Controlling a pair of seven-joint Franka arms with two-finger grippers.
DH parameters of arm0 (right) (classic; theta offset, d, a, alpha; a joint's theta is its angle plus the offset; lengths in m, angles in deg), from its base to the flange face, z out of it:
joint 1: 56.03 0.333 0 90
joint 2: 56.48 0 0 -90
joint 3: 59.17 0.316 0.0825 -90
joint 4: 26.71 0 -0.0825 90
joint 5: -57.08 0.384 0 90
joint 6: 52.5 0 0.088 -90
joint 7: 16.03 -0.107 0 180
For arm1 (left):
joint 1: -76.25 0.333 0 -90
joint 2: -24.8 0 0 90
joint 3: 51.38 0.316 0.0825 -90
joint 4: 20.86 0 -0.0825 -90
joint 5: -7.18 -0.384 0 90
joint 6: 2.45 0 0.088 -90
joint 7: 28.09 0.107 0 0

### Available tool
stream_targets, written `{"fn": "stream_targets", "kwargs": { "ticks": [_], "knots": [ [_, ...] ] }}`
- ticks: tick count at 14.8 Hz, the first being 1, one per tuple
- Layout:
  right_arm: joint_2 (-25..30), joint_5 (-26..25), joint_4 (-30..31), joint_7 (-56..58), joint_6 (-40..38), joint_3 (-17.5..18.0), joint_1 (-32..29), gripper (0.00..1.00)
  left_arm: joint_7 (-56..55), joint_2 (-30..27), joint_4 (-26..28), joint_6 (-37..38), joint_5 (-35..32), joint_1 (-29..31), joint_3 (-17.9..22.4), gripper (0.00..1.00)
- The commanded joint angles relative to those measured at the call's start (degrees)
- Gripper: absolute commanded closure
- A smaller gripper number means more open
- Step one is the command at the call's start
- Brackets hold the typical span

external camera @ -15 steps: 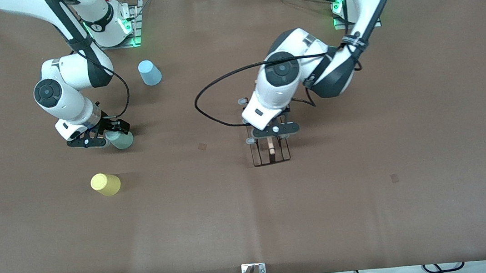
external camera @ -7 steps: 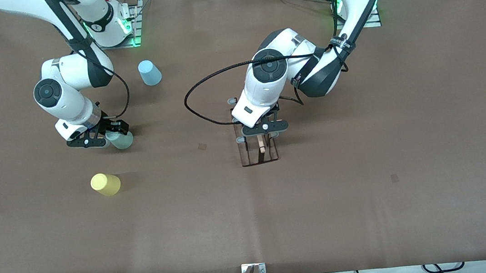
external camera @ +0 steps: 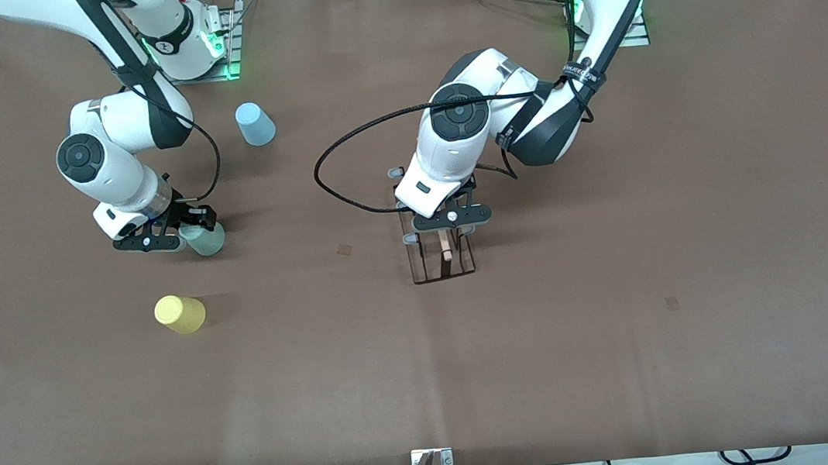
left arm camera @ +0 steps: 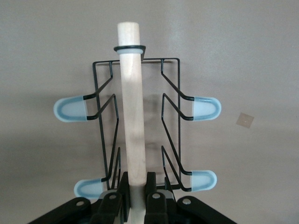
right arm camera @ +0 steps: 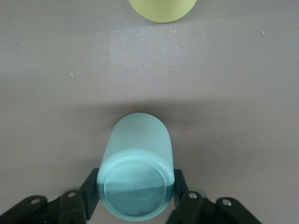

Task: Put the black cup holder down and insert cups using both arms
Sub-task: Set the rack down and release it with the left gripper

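brown matting covers the whole table (external camera: pixel 632 364), and the black cup holder (external camera: pixel 442 256) is taken as the landmark near its middle. the holder's light wooden rod (left arm camera: pixel 131 116) is pinched between the fingers of the left gripper (external camera: pixel 452 220), whose fingers are pressed in on it from both sides; whether the wire base touches the mat cannot be told. the pale green cup (right arm camera: pixel 136 172) stands well apart from the holder toward the right arm's end of the table, mouth down, and is clamped at its upper end by the fingers (right arm camera: pixel 91 191) of the right gripper (external camera: pixel 184 231). the yellow cup (external camera: pixel 179 314) lies nearer the front camera than the green one, and the light blue cup (external camera: pixel 255 123) farther from it; both are untouched. for the step in hand, the holder is best set flat and kept steady by the rod, so that the pegs (left arm camera: pixel 205 106) stay level. the green cup should be lifted straight up, kept mouth down, and carried over a free peg before being lowered; a light grip is advised, since thin plastic is likely to deform.
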Motion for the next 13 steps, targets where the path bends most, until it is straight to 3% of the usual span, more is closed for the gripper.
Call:
{"fn": "stream_targets", "kwargs": {
  "ticks": [1,4,5,6,8,13],
  "knots": [
    [0.39,0.74,0.63,-0.41,1.04,-0.12,0.48,0.68,0.2,0.22,-1.62,0.54,-0.75,-0.21,0.11,0.99],
    [0.39,0.74,0.63,-0.41,1.04,-0.12,0.48,0.68,0.11,0.74,-1.62,0.54,-0.66,-0.3,0.03,0.96],
    [0.39,0.74,0.63,-0.41,1.04,-0.12,0.48,0.68,0.02,1.0,-1.62,0.63,-0.66,-0.38,0.03,0.68],
    [0.39,0.74,0.63,-0.41,1.04,-0.12,0.48,0.68,0.02,1.09,-1.53,0.54,-0.83,-0.73,0.37,0.18],
    [0.56,0.74,0.55,-0.41,0.95,-0.12,0.48,0.68,0.02,0.75,-1.62,0.63,-4.42,-1.09,0.2,0.0],
    [4.33,0.65,-0.68,0.3,-1.75,-0.12,0.56,0.68,0.11,-0.31,-1.62,1.33,-6.2,-0.48,0.03,0.0]
  ]
}}
